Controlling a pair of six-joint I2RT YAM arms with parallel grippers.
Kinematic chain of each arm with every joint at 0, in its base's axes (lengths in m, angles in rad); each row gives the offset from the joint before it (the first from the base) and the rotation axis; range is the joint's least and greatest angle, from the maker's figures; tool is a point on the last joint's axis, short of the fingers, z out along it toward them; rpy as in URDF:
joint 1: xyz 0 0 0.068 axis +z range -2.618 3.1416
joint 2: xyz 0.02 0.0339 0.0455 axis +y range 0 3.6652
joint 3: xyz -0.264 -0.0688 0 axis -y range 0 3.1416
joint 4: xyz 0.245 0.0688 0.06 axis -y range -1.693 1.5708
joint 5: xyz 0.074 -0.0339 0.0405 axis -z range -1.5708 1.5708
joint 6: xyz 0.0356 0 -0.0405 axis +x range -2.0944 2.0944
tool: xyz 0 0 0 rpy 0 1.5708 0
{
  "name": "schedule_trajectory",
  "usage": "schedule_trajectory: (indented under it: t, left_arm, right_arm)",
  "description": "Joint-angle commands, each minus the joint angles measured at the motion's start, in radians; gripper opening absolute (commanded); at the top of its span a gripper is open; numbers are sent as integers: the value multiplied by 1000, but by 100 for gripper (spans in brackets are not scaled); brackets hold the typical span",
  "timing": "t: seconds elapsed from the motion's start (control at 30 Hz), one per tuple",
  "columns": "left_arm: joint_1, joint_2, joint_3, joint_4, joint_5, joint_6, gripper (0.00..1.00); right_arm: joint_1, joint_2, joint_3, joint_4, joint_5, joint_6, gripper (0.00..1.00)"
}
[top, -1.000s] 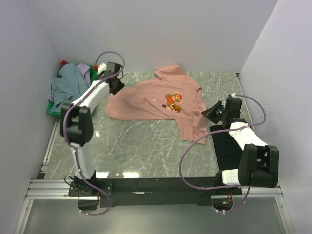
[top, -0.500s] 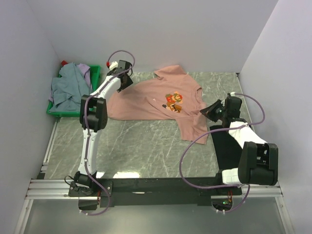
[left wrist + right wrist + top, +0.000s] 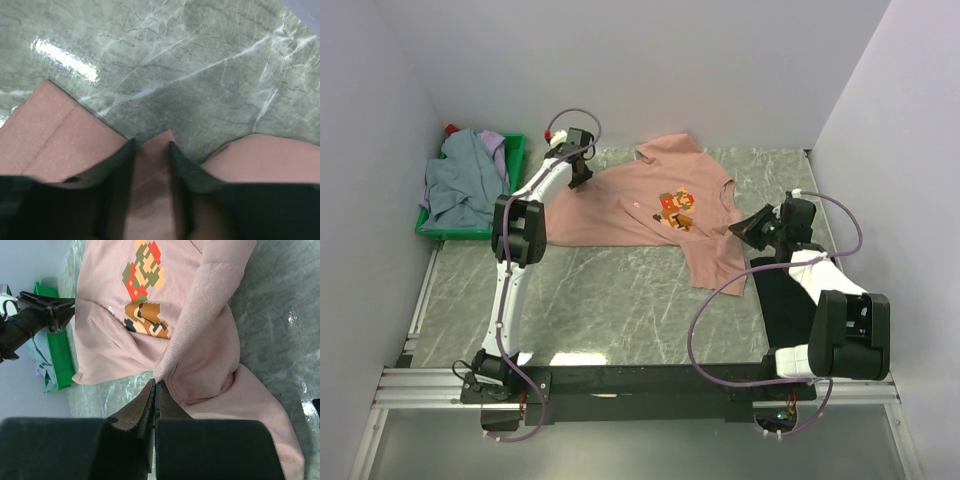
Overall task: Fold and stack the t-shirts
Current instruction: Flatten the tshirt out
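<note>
The salmon-pink t-shirt (image 3: 640, 205) lies spread but rumpled at the back middle of the table, its pixel-figure print (image 3: 676, 208) facing up. My left gripper (image 3: 582, 172) is at its far left edge, closing on a corner of the pink cloth (image 3: 60, 135), which sits between the fingers (image 3: 122, 160). My right gripper (image 3: 742, 228) is shut on a fold of the shirt's right side (image 3: 200, 340), pinched at the jaw tips (image 3: 155, 383). A black t-shirt (image 3: 782, 300) lies flat under my right arm. Grey-blue (image 3: 455, 185) and lavender (image 3: 495, 145) shirts fill the crate.
The green plastic crate (image 3: 515, 145) stands at the back left against the wall; it also shows in the right wrist view (image 3: 55, 350). White walls close in the table on three sides. Bare marble table (image 3: 620, 300) lies in front of the pink shirt.
My left gripper has moved right along the back, from beside the crate to the shirt's far left edge. The right gripper has hardly moved.
</note>
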Motion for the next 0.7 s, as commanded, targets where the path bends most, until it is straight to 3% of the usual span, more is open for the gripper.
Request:
schedule_trajectory:
  t: [0.0,0.07,0.1,0.23,0.57,0.67]
  left_arm:
    - [-4,-7,35,20,22,2,34]
    - [-4,-18,38,22,23,1,25]
    - [-4,-25,35,29,26,-2,14]
    - [0,-93,10,80,42,4,1]
    - [31,-202,-22,123,89,10,4]
    - [49,-231,-54,126,112,8,0]
  right_arm:
    - [-3,0,-6,45,-14,2,0]
    - [-3,2,-8,45,-14,2,0]
    - [-3,0,-11,45,-14,1,0]
    - [-3,2,-9,47,-12,1,0]
    - [-3,14,-12,51,-15,1,0]
    - [-3,12,-12,50,-14,-1,0]
